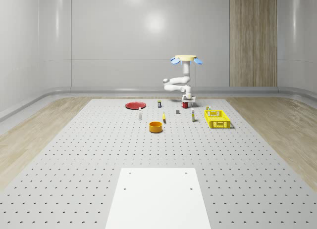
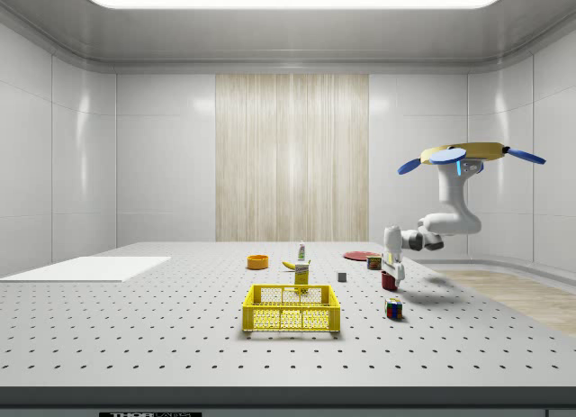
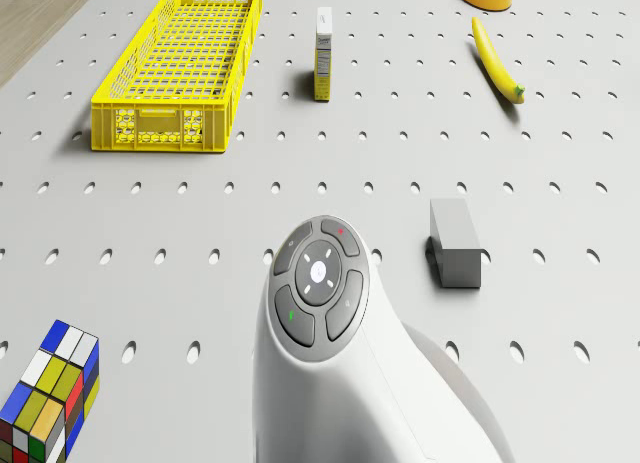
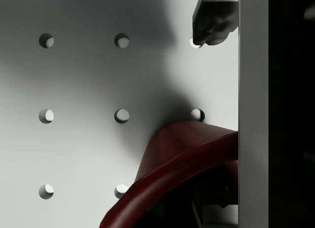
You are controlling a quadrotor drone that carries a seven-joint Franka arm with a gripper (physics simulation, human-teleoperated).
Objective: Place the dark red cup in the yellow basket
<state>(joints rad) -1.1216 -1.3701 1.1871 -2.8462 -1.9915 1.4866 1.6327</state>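
A: Where is the drone [image 1: 187,59]?

B: It hovers above the far part of the perforated worktop [image 1: 99,160], arm bent down so the hand [image 1: 186,100] is at the dark red cup [image 1: 185,105].

A: Is the hand gripping the cup?

B: I cannot tell; in the wrist view the cup's rim [image 4: 167,174] sits close against one finger [image 4: 214,21].

A: And the yellow basket [image 1: 217,118]?

B: Nearer and to the whole-scene view's right, apart from the cup, beside a small carton [image 3: 323,53].

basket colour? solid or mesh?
Yellow basket, open lattice mesh walls and floor. Clearest in the drone view.
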